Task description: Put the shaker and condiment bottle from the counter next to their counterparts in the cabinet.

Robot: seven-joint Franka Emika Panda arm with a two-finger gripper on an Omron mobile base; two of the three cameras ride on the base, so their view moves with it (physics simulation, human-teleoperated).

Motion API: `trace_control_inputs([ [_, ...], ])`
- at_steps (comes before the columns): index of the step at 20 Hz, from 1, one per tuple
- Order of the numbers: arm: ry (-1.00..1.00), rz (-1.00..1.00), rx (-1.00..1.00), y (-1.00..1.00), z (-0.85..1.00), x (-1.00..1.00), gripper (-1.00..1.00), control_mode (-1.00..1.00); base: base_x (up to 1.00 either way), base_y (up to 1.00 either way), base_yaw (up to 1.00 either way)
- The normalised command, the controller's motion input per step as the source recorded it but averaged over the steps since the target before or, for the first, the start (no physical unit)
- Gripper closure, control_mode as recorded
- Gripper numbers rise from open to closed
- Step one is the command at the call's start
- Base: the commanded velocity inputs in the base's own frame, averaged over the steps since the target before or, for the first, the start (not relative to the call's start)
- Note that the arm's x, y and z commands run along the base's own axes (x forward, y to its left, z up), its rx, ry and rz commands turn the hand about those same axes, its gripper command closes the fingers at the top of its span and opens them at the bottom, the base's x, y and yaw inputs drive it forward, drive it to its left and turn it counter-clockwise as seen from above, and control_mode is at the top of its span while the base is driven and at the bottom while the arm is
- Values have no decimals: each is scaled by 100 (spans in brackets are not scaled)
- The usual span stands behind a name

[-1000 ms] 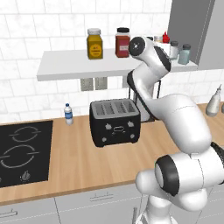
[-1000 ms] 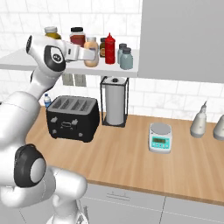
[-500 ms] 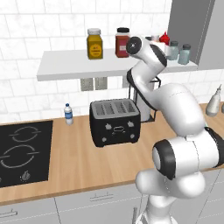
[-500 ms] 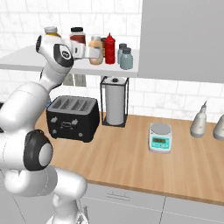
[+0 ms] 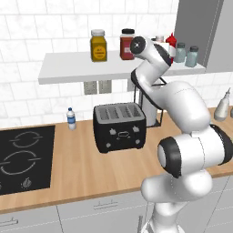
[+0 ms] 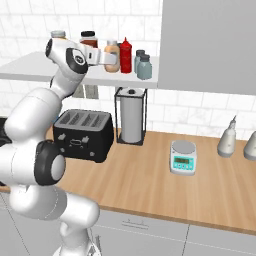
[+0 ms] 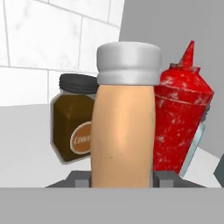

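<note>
Between the fingers of the gripper (image 7: 122, 177), raised to the shelf (image 6: 30, 67), stands the condiment bottle (image 7: 123, 127), clamped upright. The hand view shows a brown jar (image 7: 73, 118) behind it to one side and the red squeeze bottle (image 7: 181, 118) just beside it on the other. From the right base view, two grey shakers (image 6: 142, 64) stand beyond the red bottle, against the cabinet panel (image 6: 210, 40). Below the arm sit the toaster (image 5: 119, 126) and paper-towel stand (image 6: 131, 116) on the counter (image 6: 150, 185).

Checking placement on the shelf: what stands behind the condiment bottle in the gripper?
In the hand view, the red squeeze bottle stands just beside the condiment bottle, with a brown spice jar behind it on the other side. A glassy shaker is mostly hidden behind the red one.
</note>
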Motion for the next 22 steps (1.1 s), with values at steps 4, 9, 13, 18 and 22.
trace_control_inputs([
  [4, -8, 4, 1, -7, -46, 21, -100, -100, 0, 0, 0],
  [9, -9, 6, 3, -11, -37, 2, -100, -100, 0, 0, 0],
  [13, -7, 2, 6, 0, 14, -22, -100, -100, 0, 0, 0],
  [18, -8, 0, 3, 6, 47, -57, -100, -100, 0, 0, 0],
  [22, -6, 0, 2, 26, 61, -88, -100, -100, 0, 0, 0],
])
